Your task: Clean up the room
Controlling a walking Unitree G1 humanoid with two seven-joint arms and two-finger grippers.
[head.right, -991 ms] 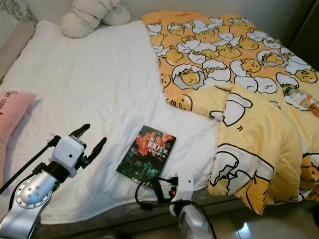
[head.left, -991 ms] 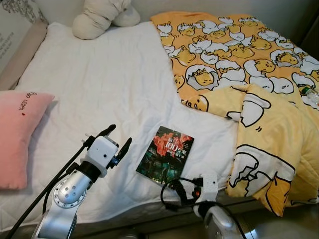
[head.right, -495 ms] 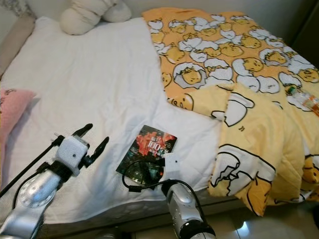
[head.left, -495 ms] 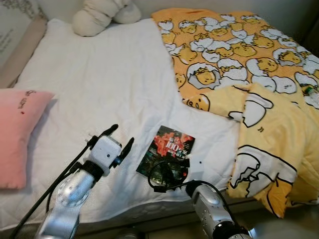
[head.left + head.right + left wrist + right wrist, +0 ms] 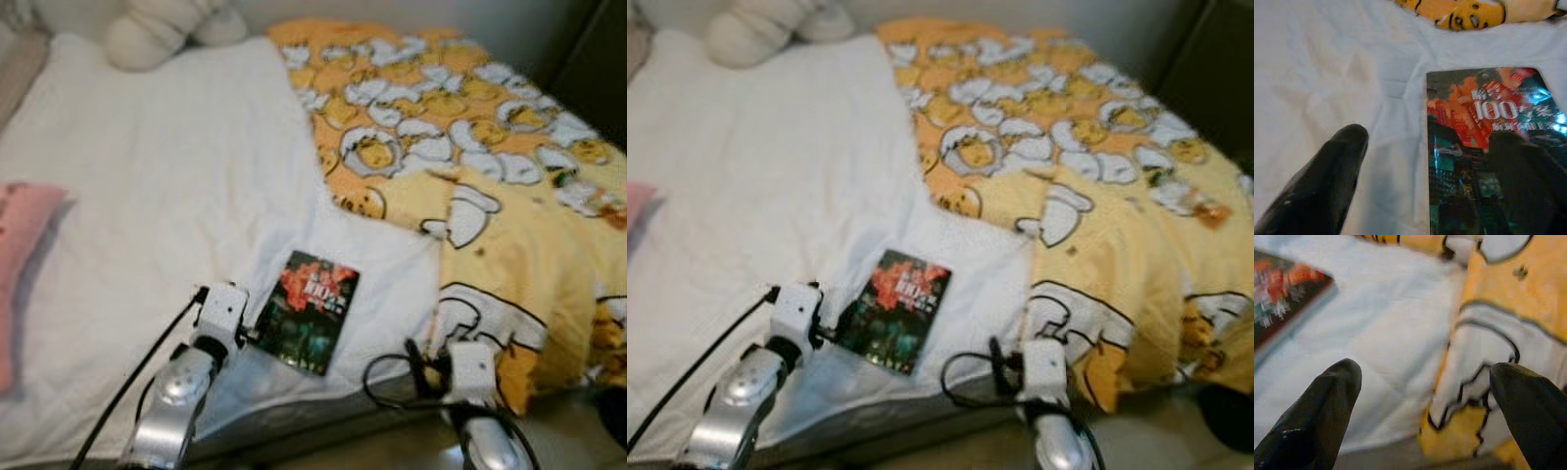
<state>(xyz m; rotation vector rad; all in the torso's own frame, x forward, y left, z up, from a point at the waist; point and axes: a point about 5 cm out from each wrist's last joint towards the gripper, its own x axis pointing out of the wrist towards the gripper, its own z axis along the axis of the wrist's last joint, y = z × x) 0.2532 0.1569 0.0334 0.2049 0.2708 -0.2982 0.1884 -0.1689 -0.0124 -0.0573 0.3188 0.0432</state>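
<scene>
White sheet [image 5: 167, 176] covers the bed's left, a yellow quilt [image 5: 470, 166] its right. Near the front edge lies a book [image 5: 312, 309]. Left gripper [image 5: 1425, 171] reaches forward, fingers spread astride the book's left edge. Right gripper [image 5: 1425, 416] hovers low at the quilt's near corner, fingers spread.

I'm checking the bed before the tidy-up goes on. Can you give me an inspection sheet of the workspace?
Surface: white bed sheet, wrinkled.
Job's things: dark glossy book with red cover art lying flat near the bed's front edge.
Clutter: yellow egg-cartoon blanket bunched, hanging over the edge; pink pillow; cream plush toy; bottle on the blanket, blurred.
Grippers: left gripper open, one finger on the sheet side, one over the book; right gripper open, facing the blanket's edge.
Cables: black cables looped at the right wrist.
Surroundings: floor beside the bed.
</scene>
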